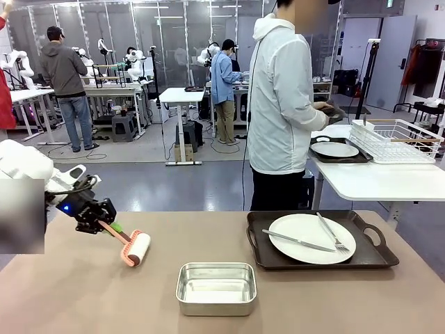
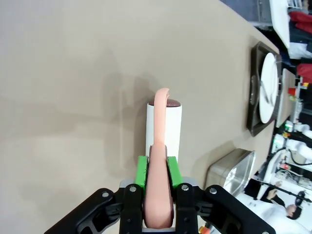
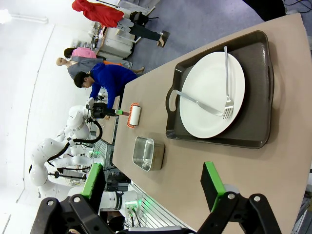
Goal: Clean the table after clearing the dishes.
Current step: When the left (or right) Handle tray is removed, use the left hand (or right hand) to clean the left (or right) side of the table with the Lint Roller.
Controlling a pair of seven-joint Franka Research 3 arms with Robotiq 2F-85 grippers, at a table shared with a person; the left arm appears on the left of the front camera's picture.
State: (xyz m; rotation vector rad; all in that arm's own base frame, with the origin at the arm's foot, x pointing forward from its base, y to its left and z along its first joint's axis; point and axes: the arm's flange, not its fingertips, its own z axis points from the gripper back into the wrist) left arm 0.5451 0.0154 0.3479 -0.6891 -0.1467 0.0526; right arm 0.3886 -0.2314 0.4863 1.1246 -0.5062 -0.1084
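With my left gripper (image 2: 156,165) clamped on the pink-handled white roller (image 1: 136,248) and right gripper (image 3: 152,169) apart, sweeping could knock the square steel pan (image 1: 216,287) or 1 uncleared white plate (image 1: 306,233).

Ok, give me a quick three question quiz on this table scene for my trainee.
1. True or false: the left gripper is shut on the roller.
2. How many trays stand on the tan table? A none, B one, C two.
3. Which two things lie on the plate?

Key: 1 true. 2 B. 3 fork and knife.
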